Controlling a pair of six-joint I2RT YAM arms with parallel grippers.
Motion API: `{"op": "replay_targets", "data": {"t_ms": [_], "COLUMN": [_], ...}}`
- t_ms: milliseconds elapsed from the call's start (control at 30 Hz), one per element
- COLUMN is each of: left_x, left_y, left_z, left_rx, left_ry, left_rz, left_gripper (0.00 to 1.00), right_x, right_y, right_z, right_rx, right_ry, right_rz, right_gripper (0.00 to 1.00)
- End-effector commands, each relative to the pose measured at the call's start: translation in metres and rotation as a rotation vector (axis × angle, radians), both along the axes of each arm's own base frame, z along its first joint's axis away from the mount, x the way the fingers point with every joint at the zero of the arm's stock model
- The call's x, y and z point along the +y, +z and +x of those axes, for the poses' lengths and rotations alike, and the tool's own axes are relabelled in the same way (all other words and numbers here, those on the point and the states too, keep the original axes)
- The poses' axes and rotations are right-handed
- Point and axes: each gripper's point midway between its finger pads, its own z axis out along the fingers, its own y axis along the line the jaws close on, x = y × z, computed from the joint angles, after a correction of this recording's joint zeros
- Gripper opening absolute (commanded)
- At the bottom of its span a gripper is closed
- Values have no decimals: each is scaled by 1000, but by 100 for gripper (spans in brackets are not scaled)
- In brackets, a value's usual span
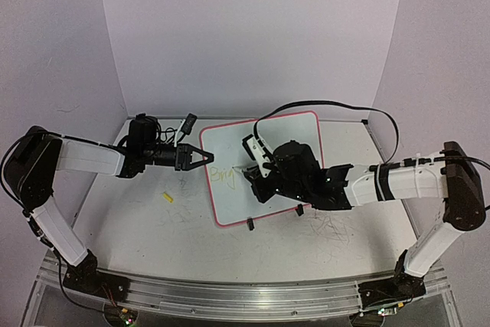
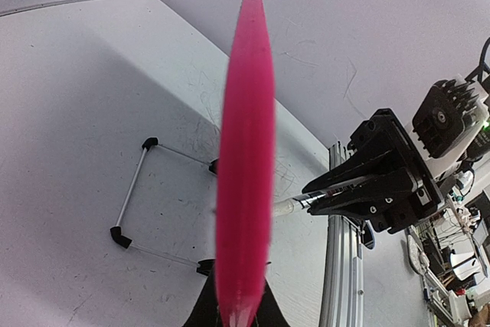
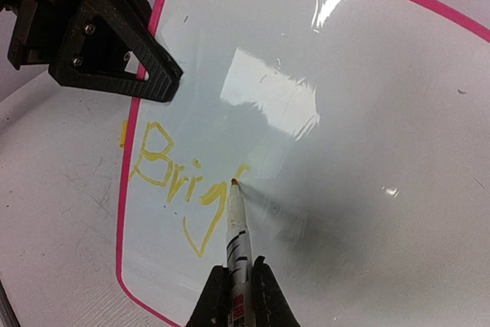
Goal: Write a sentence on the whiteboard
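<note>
The whiteboard [image 1: 264,166] is lying in the middle of the table [image 1: 138,220], turned slightly so that its left rim is slanting from far-left to near-right. The sentence [image 3: 176,178] is starting just inside that rim: only the yellow letters "Brig" are showing, running rightward across the whiteboard's middle height. The left gripper [image 1: 208,157] is clamping that left rim between its pressed-together fingers, and the left wrist view is showing the pink rim edge-on between them. The left arm is stretching in from the whiteboard's left with its forearm nearly level and pointing right. The right gripper [image 3: 237,285] is pinching a white marker [image 3: 238,227], whose long axis is running straight out from the fingers. Its orange tip is touching the whiteboard just after the "g", pointing toward the left rim. The right arm is reaching in from the whiteboard's right, its forearm hanging over the near-right part and hiding it. A small yellow piece [image 1: 168,197] is lying on the table left of the whiteboard, apart from it.
</note>
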Motion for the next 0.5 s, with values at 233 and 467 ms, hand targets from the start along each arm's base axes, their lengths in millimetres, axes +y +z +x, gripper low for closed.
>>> {"op": "replay_targets", "data": {"t_ms": [233,467], "left_x": [-2,-3], "left_y": [14,13], "left_z": [0,0], "left_rx": [-52,-49], "left_ry": [-10,-11], "left_rz": [-5,-5], "left_gripper": [0,0], "right_x": [-9,-10], "right_y": [-12,-14], "right_z": [-9,-11], "right_rx": [33,43], "right_ry": [-20,-25], "right_rz": [-11,-8], "right_gripper": [0,0]}}
